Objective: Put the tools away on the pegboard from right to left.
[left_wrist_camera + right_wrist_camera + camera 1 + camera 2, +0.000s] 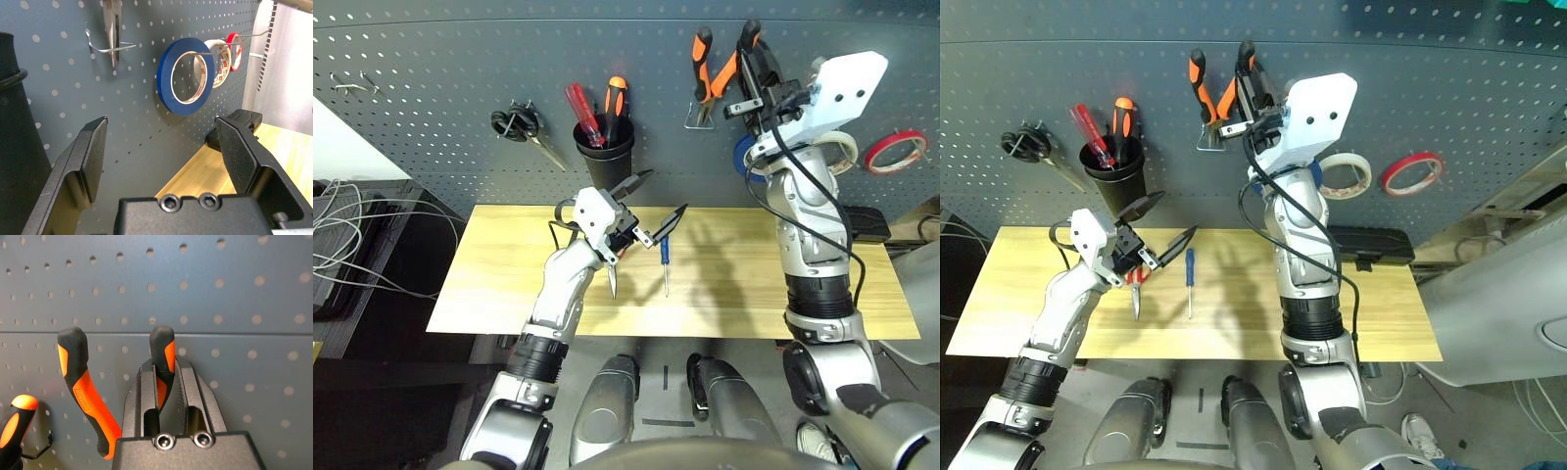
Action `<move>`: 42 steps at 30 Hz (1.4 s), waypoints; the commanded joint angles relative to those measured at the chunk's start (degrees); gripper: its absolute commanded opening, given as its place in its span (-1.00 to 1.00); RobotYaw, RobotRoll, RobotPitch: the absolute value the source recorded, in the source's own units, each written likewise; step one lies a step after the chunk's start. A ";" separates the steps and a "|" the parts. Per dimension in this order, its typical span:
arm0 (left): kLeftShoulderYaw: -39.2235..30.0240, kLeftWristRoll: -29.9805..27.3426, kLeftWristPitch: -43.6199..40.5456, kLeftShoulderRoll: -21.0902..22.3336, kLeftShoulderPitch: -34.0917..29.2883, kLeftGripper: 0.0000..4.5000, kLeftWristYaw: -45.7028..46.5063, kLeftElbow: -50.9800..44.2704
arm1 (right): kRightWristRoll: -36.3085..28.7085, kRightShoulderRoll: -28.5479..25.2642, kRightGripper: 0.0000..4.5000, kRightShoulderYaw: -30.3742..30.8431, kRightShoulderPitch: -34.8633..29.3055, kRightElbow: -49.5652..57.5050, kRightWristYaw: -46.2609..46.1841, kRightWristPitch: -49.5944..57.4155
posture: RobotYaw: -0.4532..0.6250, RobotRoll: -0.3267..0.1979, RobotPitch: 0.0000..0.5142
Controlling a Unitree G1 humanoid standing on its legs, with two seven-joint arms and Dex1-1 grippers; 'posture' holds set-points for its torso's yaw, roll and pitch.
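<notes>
The right wrist view shows the right gripper (166,382) clamping the pliers (88,396).

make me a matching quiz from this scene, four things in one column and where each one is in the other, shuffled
Things:
1. blue tape ring
2. pliers
3. blue-handled screwdriver
4. left pincer

Places or states:
A. lying on the wooden table
B. open, holding nothing
C. hanging on a pegboard hook
D. one handle clamped in the right pincer

Pairs: 1-C, 2-D, 3-A, 4-B
</notes>
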State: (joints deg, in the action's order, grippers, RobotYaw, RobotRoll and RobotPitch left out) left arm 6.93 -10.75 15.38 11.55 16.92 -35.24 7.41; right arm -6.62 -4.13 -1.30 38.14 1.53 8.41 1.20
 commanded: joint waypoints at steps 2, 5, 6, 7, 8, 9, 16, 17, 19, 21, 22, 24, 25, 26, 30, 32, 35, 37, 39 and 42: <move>0.34 0.50 -0.52 0.13 -1.02 1.00 -0.08 -0.10 | 1.01 0.45 -0.87 0.31 -0.43 -2.13 -0.64 -1.37 | 0.04 0.25 -0.16; 0.37 0.53 -0.53 0.20 -1.34 1.00 -0.08 -0.29 | 1.47 0.35 -0.87 0.00 -0.64 -2.66 -1.30 -0.89 | 0.04 0.25 -0.16; 0.34 0.51 -0.56 0.23 -1.40 1.00 -0.09 -0.29 | 1.36 0.21 -0.87 -0.24 -0.83 -2.42 -1.41 -0.40 | 0.04 0.25 -0.16; 0.32 0.48 -0.59 0.24 -1.44 1.00 -0.09 -0.29 | 1.24 0.09 -0.87 -0.37 -0.97 -2.22 -1.49 -0.07 | 0.04 0.25 -0.16; 0.30 0.48 -0.60 0.27 -1.48 1.00 -0.10 -0.28 | 1.12 -0.02 -0.87 -0.48 -1.18 -1.93 -1.55 0.30 | 0.04 0.25 -0.16; 0.30 0.49 -0.57 0.29 -1.50 1.00 -0.14 -0.19 | 0.94 -0.16 -0.54 -0.57 -1.51 -1.53 -1.53 0.64 | 0.03 0.25 -0.16; 0.53 0.49 -0.73 0.57 -1.57 1.00 -0.54 -0.05 | 0.32 -3.36 0.51 0.54 -7.14 6.49 1.28 7.47 | 0.02 0.25 -0.17; 0.57 0.56 -0.69 0.71 -1.68 1.00 -0.65 0.04 | -0.28 -4.04 0.64 0.39 -8.58 8.86 1.78 9.25 | 0.02 0.25 -0.18; 0.59 0.68 -0.49 0.94 -1.81 1.00 -0.77 0.31 | -1.26 -4.99 0.96 0.30 -10.60 12.51 2.63 11.86 | 0.01 0.25 -0.18; 0.70 1.45 -0.14 1.35 -1.77 1.00 -0.71 1.22 | -3.50 -6.43 0.99 1.44 -13.10 16.76 5.97 13.95 | 0.00 0.25 -0.18; 0.79 1.97 0.07 1.49 -1.73 1.00 -0.54 1.84 | -4.79 -7.27 0.99 2.40 -14.32 18.29 8.10 15.22 | 0.00 0.25 -0.18; 1.14 3.29 0.50 1.85 -1.67 1.00 -0.17 3.08 | -5.74 -8.69 0.99 4.07 -16.13 19.55 10.91 16.87 | -0.02 0.25 -0.19; 1.58 4.90 0.27 2.31 -1.60 1.00 0.43 4.01 | -5.83 -9.24 0.99 4.67 -16.85 19.45 11.61 18.15 | -0.02 0.25 -0.20; 2.01 6.53 0.41 2.82 -1.47 1.00 0.98 4.90 | -5.99 -9.57 0.99 5.08 -17.28 19.08 12.00 19.63 | -0.02 0.25 -0.20; 2.47 9.86 0.45 3.73 -1.01 1.00 2.73 7.25 | -5.81 -9.73 0.99 5.94 -17.40 17.43 12.58 22.04 | -0.02 0.25 -0.20; 2.50 10.39 0.17 3.79 -0.96 1.00 2.87 7.74 | -5.42 -9.68 0.99 6.39 -17.29 16.59 12.87 22.44 | -0.01 0.25 -0.20; 2.96 10.93 -1.59 3.99 -1.14 1.00 2.41 8.32 | -5.17 -10.18 0.99 7.23 -17.95 15.29 13.27 25.40 | 0.01 0.25 -0.19; 3.20 11.35 -2.04 4.01 -1.18 1.00 2.30 8.57 | -5.11 -11.06 0.99 7.54 -19.27 14.21 13.51 28.52 | 0.01 0.25 -0.18; 3.33 12.05 -3.04 3.96 -1.02 1.00 2.98 9.67 | -5.23 -11.92 0.99 7.43 -20.74 13.48 14.17 29.55 | 0.01 0.25 -0.16; 4.28 13.26 -3.85 4.29 -0.90 1.00 2.74 10.74 | -5.27 -12.83 0.99 6.54 -22.35 12.53 14.65 29.17 | 0.01 0.25 -0.16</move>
State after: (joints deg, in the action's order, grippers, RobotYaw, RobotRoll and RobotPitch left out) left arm 9.93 1.35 12.58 15.68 16.51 -32.15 16.87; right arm -11.89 -16.58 5.55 16.59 14.64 22.51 30.13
